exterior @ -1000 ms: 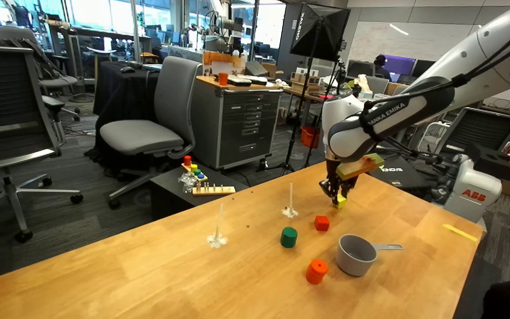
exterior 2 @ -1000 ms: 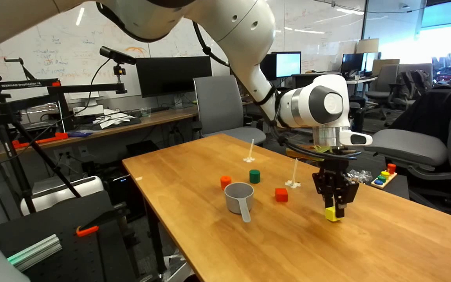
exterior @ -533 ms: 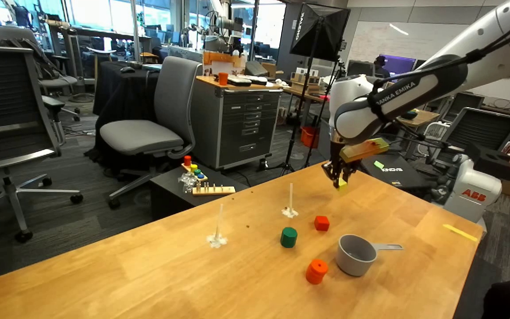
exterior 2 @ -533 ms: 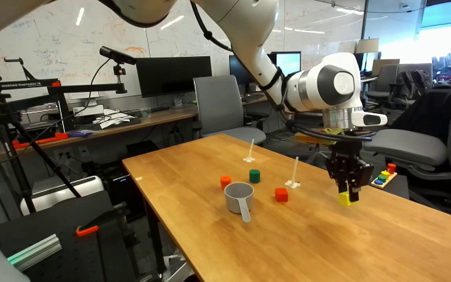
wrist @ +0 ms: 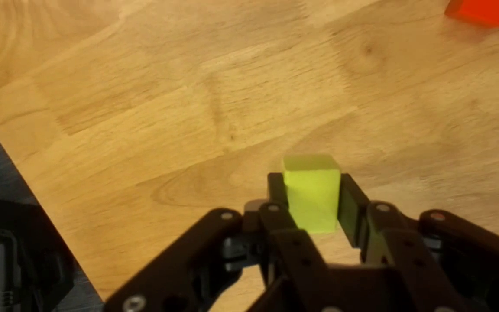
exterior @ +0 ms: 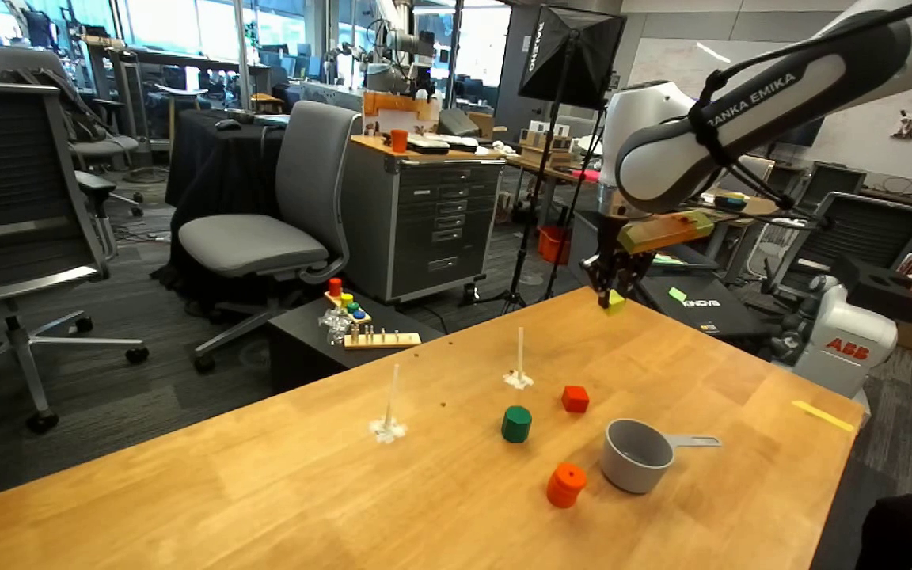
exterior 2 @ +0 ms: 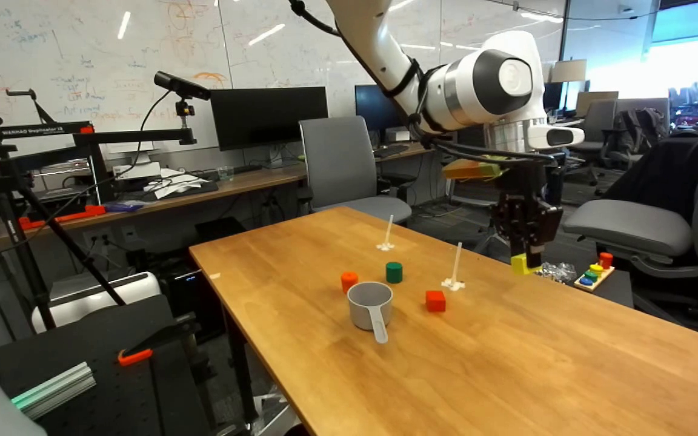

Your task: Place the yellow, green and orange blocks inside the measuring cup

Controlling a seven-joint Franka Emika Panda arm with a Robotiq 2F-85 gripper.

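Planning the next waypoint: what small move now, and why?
I'd likely swing the yellow cube-like block sideways toward the round grey measuring cup, without lowering yet: the black fingers grip it from both sides, it hangs above the wooden table, and the upright cup stands well away from it.

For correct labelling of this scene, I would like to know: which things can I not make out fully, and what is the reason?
Yellow block: in the wrist view, the jaws cover its two gripped sides.
Red block: in the wrist view, cut off by the top edge.
Orange block: in an exterior view, partly behind the measuring cup.
Whiteboard writing: in an exterior view, mostly too small to read.
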